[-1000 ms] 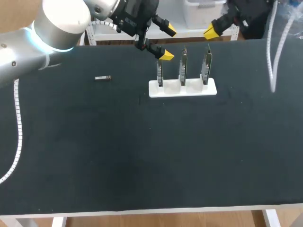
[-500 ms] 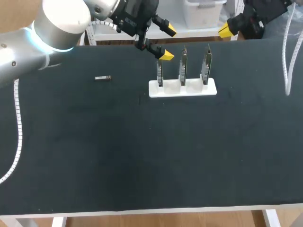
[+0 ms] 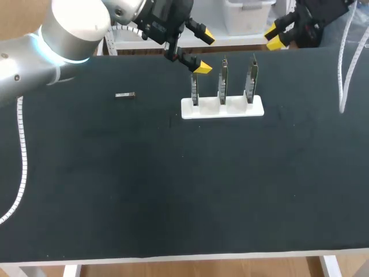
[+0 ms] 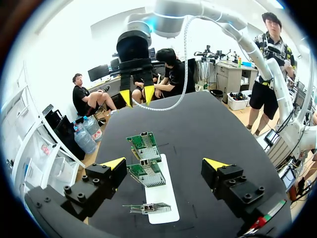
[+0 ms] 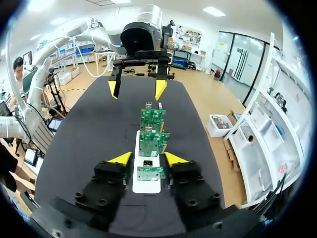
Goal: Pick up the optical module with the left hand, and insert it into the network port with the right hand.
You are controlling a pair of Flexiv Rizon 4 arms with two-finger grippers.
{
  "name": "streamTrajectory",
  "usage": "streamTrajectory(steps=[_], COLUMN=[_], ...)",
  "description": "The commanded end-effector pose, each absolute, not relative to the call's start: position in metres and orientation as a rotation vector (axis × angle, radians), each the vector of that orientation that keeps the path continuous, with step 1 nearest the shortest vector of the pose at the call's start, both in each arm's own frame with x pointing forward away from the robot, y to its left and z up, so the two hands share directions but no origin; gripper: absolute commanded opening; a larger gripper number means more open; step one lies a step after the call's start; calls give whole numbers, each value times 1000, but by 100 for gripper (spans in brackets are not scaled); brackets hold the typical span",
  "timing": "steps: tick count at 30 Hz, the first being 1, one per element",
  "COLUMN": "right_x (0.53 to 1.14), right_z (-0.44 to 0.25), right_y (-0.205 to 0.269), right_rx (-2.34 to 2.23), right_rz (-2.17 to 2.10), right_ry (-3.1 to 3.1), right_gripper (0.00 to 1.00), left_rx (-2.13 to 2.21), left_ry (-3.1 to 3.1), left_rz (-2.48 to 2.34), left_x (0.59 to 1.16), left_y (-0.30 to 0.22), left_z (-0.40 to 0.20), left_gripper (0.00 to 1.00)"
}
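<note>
The left gripper (image 3: 204, 53) hangs released over the far part of the table, its yellow-tipped fingers spread wide with nothing between them. In the head view its nearer tip sits just above and slightly to the right of the leftmost board. In its own wrist view the left gripper (image 4: 164, 164) frames the white holder (image 4: 163, 191) lying ahead between the open fingers, not touching them. The right gripper (image 3: 275, 36) is at the far edge of the table, to the right of the holder and well apart from it. Its fingers are also parted and hold nothing. Its own wrist view looks down the row of boards past the right gripper (image 5: 148, 158), with the left gripper (image 5: 136, 88) facing it from the other end. The white holder (image 3: 222, 108) stands on the black table (image 3: 173, 190) a little right of the middle, towards the far side. It carries three green circuit boards (image 3: 222, 81) upright in a row. The board nearest the right gripper shows a dark square network port (image 5: 147, 162). The optical module (image 3: 125, 95), a small metallic bar, lies flat on the table to the left of the holder. It is well apart from the holder and from both grippers.
</note>
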State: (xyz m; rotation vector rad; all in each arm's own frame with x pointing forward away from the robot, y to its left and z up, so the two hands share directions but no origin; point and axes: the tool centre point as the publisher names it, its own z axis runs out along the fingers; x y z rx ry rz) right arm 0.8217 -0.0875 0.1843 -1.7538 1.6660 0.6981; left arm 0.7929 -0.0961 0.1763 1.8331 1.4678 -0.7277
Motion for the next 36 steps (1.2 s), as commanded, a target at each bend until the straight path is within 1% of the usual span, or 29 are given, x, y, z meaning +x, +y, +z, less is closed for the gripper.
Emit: streamTrajectory(steps=[1,19,30,36], right_x=[826,826,811,812], right_z=[185,185,170,173], right_y=[-87,-88,-118,-116], right_rx=[-1759,-1759,-1668,-1703], right_rz=[709,703,735,751], right_ry=[1665,1664,1672,1634], right_gripper=[100,100,100,100], left_rx=[1836,1836,1836,1836], left_ry=[1468,1468,1468,1468], left_rz=[-725,-725,-725,-725], left_x=[793,793,793,793], left_y=[-96,-96,-96,-96], left_z=[177,177,177,177], left_gripper=[100,100,100,100])
